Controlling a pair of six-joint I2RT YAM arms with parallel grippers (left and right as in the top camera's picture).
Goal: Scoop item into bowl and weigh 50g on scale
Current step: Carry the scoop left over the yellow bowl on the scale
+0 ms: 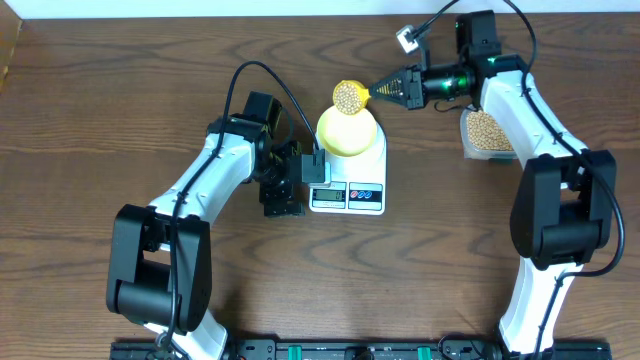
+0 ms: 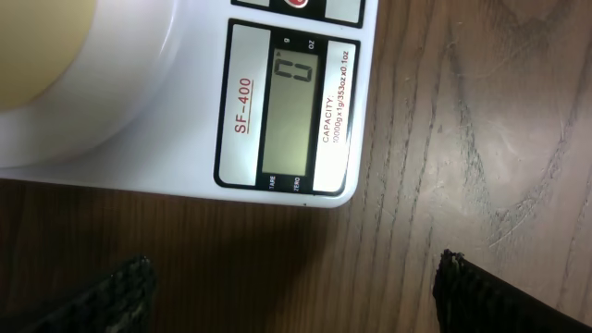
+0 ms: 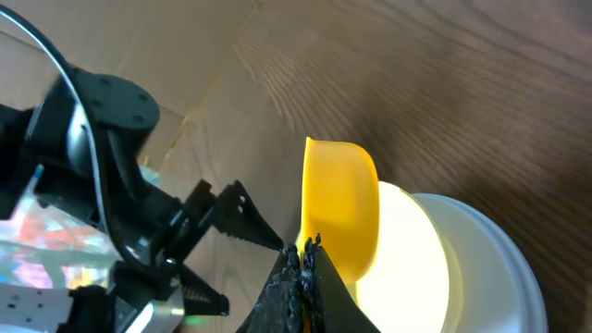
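Your left gripper (image 2: pixel 296 310) hangs wide open over bare table (image 1: pixel 120 100) beside the left edge of the scale (image 1: pixel 347 197); your right gripper (image 1: pixel 378 91) pinches the yellow scoop (image 3: pixel 340 208) of beans (image 1: pixel 348 96) above the far rim of the bowl (image 1: pixel 347 135).

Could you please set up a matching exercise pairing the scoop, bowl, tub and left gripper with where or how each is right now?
1. yellow scoop
2. bowl
3. clear tub
4. left gripper

A. open, beside the scale
B. on the table, beans inside
C. full of beans, gripped by the right gripper
D. standing on the scale

Pairs: 1-C, 2-D, 3-B, 4-A.
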